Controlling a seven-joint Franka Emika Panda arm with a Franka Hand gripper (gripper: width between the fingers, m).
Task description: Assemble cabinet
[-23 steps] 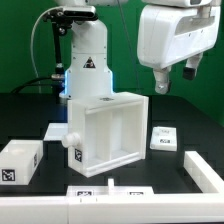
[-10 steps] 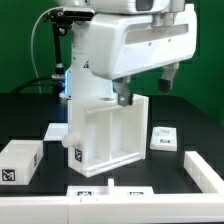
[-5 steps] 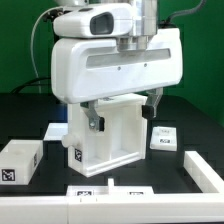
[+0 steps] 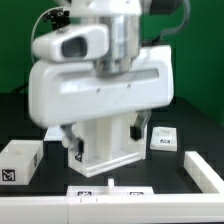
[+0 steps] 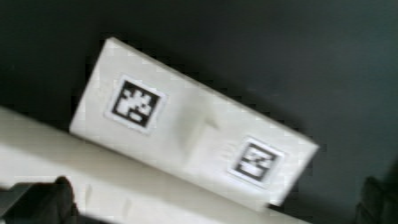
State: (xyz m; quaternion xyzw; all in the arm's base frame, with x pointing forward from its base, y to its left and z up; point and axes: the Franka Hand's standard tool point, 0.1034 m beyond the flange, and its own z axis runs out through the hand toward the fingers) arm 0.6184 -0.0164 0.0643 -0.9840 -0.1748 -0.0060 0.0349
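- The cabinet [image 4: 105,148] stands upright in the middle of the tabletop [image 4: 200,125], with a black-and-white square tag on its side face.
- The end effector [image 4: 103,133] hangs close in front of it, fingers wide apart and gripping nothing.
- Small white tagged blocks [image 4: 20,160] sit on either side.

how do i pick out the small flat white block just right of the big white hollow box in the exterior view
Find the large white hollow plastic cabinet on the black table. Close beside it, on the exterior view's right, lies the small flat white block. It is lower than the bulkier white tagged block at the front on the exterior view's left.
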